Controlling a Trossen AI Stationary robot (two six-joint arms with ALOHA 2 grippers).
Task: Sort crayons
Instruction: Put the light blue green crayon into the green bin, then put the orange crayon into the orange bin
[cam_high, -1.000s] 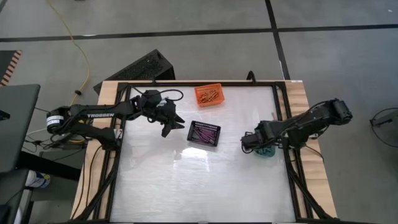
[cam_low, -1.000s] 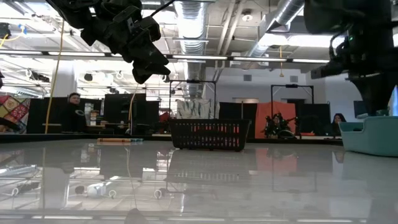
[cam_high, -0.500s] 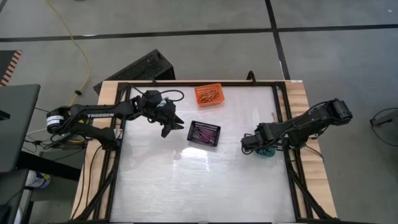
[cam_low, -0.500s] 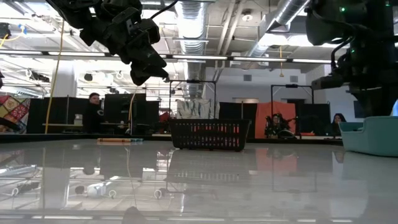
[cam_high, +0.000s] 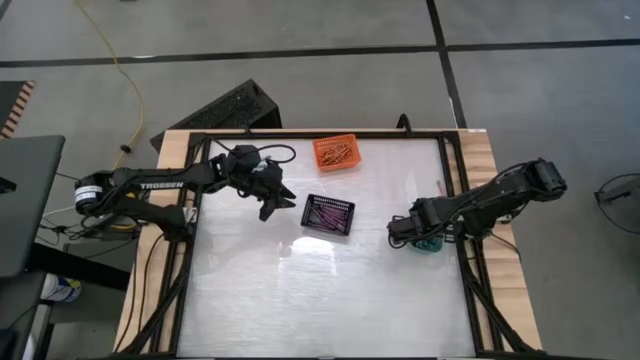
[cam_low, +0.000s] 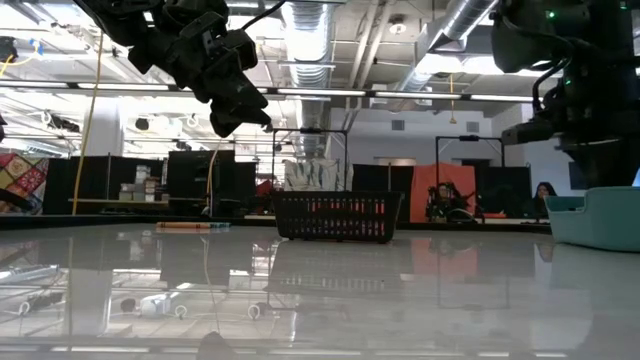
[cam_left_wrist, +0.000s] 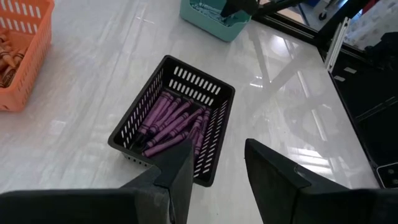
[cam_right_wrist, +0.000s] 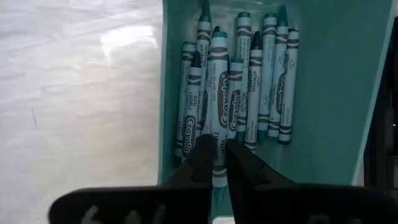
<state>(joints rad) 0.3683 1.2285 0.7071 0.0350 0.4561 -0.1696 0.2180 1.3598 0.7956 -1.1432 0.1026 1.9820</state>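
Your right gripper (cam_right_wrist: 216, 163) hangs directly over the teal basket (cam_right_wrist: 323, 93) at the right side of the surface (cam_high: 320, 290), and its fingers are only a sliver apart around a teal crayon (cam_right_wrist: 217, 118) that lies on the pile of teal crayons inside; whether they grip it or have just let go, you cannot tell from the wrist view. Judging by that, you are at the drop-off step for a teal stick. Your left gripper (cam_left_wrist: 217, 165) waits in the air with its fingers apart, looking down on the black basket (cam_left_wrist: 214, 146) of purple crayons (cam_left_wrist: 171, 121) near the middle of the surface, while the orange basket (cam_high: 336, 153) with its orange-red crayons (cam_left_wrist: 7, 59) sits toward the far edge. Only one loose reddish crayon shows on the surface in the high view, so the sorting looks nearly finished. Your next move calls for spreading the right fingers fully, then lifting straight up so nothing in the basket is dragged out.
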